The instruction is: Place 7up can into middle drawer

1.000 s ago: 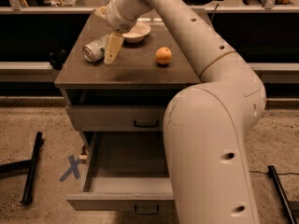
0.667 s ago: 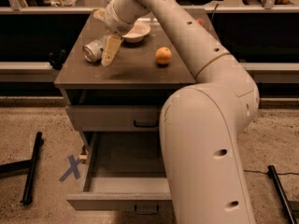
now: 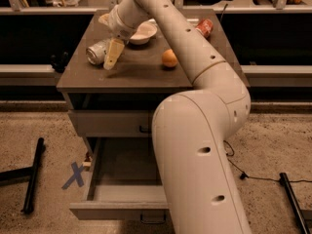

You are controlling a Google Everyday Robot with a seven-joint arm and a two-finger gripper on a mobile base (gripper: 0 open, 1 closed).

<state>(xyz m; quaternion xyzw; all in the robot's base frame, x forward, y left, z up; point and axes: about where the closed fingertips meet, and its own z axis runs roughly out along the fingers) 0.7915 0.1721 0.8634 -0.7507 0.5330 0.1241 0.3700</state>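
Observation:
The 7up can point(image 3: 96, 52), silvery and dented, lies on its side at the left of the cabinet top. My gripper point(image 3: 106, 42) hangs over the can's right end, fingers spread open. One yellowish finger point(image 3: 112, 55) points down just right of the can, and the other shows behind at the upper left. The middle drawer point(image 3: 117, 211) is pulled open low in front, a grey tray with a dark handle; my arm hides its right part. The closed drawer front point(image 3: 109, 123) sits above it.
On the cabinet top point(image 3: 141, 74) stand a white bowl point(image 3: 142, 31), an orange point(image 3: 169, 58) and a red soda can point(image 3: 204, 27). A blue tape X point(image 3: 74, 174) marks the floor at left. Black stand legs lie at the left point(image 3: 31, 177) and right point(image 3: 292, 199).
My gripper has edged slightly down and left toward the can. The big arm link has swung a little left. The can and drawer have not moved.

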